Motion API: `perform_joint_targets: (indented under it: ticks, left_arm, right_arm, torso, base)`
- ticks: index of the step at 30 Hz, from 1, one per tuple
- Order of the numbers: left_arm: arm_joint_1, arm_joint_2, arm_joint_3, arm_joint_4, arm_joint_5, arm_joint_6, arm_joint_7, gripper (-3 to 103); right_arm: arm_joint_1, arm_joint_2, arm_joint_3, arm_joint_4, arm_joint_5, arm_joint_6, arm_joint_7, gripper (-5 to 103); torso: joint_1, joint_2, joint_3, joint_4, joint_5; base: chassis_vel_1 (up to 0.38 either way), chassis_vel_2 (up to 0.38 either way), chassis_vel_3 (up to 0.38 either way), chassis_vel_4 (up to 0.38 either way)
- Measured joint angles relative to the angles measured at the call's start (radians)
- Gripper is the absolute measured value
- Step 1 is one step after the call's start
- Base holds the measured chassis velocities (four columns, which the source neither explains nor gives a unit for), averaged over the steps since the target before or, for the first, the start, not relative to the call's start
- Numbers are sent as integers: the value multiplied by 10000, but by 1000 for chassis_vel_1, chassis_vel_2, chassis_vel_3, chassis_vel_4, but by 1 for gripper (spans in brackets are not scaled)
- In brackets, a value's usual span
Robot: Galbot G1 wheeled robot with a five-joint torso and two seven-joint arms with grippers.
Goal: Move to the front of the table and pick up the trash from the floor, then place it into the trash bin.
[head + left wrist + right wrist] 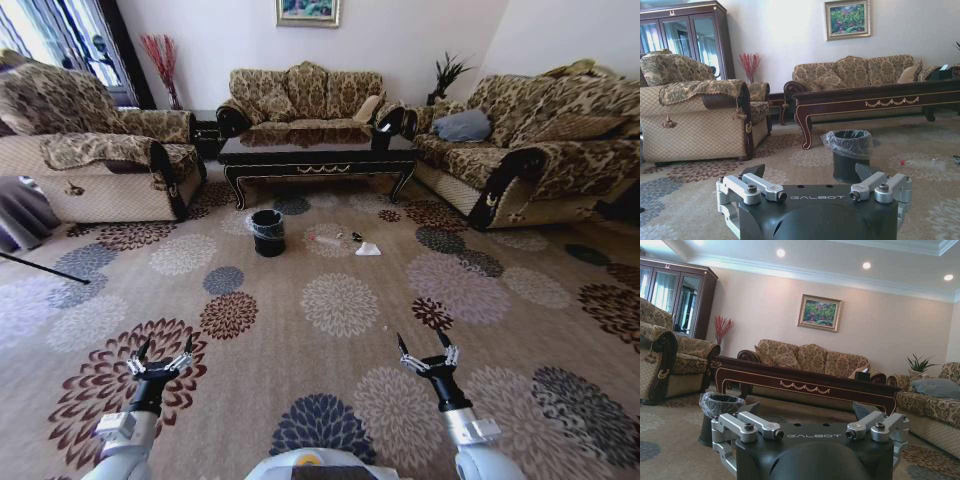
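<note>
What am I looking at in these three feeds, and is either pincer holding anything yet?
The wide feed comes from the robot's head, looking down across the floor, a flower-patterned carpet. The two metal claws at the bottom are its own: the left pincer and the right pincer, both open and empty, held low and well short of the table. The other two feeds come from cameras on each wrist, so each shows that arm's own pincer up close: left, right. In front of the table stands the trash bin, black with a plastic liner. Beside it on the carpet lies the trash: a clear bottle, a white paper scrap and a small dark piece. Nothing is picked up yet.
</note>
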State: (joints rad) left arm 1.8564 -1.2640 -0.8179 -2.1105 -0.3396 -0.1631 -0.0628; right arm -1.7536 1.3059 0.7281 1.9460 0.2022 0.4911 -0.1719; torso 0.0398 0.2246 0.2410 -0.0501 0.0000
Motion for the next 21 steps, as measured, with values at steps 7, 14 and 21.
perform_joint_targets:
  ticks: [7,14,21]
  left_arm:
    - [39,-59,26,26,6,-3,0,100]
    - [39,-92,49,87,-95,2,-10,100]
    - [12,-94,67,150,-89,11,-28,100]
  right_arm:
    - [-1,-12,-6,-3,22,8,-7,100]
    - [10,-18,-36,-96,-9,7,-15,100]
    - [64,-22,-86,-117,-43,-111,-18,100]
  torso:
    - [-81,-268,-189,0,0]
    - [-154,-560,-406,0,0]
    - [-181,-800,-621,1,0]
  base:
    - [0,0,0,0]
    - [0,0,0,0]
    - [0,0,0,0]
